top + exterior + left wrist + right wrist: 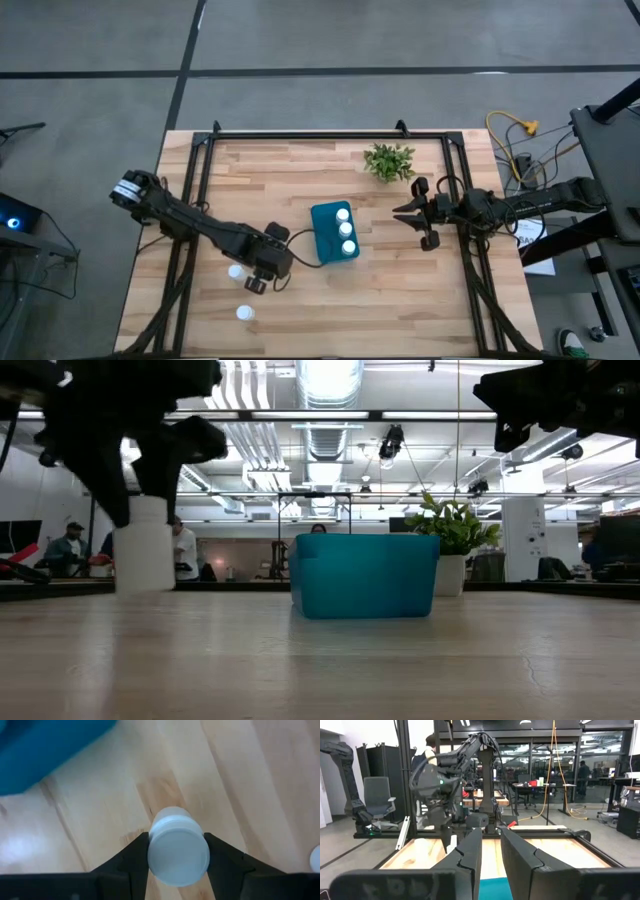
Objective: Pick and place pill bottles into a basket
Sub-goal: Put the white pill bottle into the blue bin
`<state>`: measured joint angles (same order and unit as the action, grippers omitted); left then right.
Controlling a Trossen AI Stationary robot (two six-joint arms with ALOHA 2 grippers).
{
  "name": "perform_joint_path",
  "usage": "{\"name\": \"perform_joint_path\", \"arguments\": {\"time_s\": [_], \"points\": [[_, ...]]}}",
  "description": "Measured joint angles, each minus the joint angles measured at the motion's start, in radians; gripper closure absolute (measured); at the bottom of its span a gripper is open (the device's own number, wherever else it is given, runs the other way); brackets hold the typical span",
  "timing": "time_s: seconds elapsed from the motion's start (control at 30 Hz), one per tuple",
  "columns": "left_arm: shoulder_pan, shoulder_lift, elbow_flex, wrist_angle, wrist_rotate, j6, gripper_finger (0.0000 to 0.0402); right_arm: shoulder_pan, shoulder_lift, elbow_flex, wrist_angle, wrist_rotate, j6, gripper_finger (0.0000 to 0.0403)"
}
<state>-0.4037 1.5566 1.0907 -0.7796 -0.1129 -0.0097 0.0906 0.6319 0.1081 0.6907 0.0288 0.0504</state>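
Note:
My left gripper (257, 284) is shut on a white pill bottle (177, 852) near the table's front left; the gripper hides that bottle in the high view. The low view shows the bottle (143, 545) below the fingers. Two more bottles stand on the table beside it (235, 271) and nearer the front edge (245, 313). The teal basket (325, 238) stands mid-table with three bottles inside (346, 229). My right gripper (405, 215) hovers right of the basket, empty, its fingers a narrow gap apart (491, 837). My left gripper pinches the bottle between its two fingers, one on each side, just below the round cap (150, 845). The fingers come from above, pointing down. The bottle stays upright, and in the low view its base (143, 588) sits a little above the tabletop.
A small green plant (389, 161) in a white pot stands at the far edge, behind the basket. A cable (300, 250) runs between my left gripper and the basket. Bare wood lies at the front right. People and desks show in the room beyond.

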Motion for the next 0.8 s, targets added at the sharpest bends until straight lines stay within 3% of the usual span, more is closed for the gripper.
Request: {"name": "perform_joint_path", "arguments": {"time_s": [0.43, 0.8], "points": [[0.062, -0.003, 0.143, -0.036, -0.003, 0.171, 0.0259, 0.000, 0.000, 0.000, -0.002, 0.000, 0.002, 0.0339], [0.207, -0.003, 0.225, -0.085, 0.056, 0.315, 0.0259, 0.000, 0.000, 0.000, -0.006, 0.001, 0.002, 0.0339]]}}
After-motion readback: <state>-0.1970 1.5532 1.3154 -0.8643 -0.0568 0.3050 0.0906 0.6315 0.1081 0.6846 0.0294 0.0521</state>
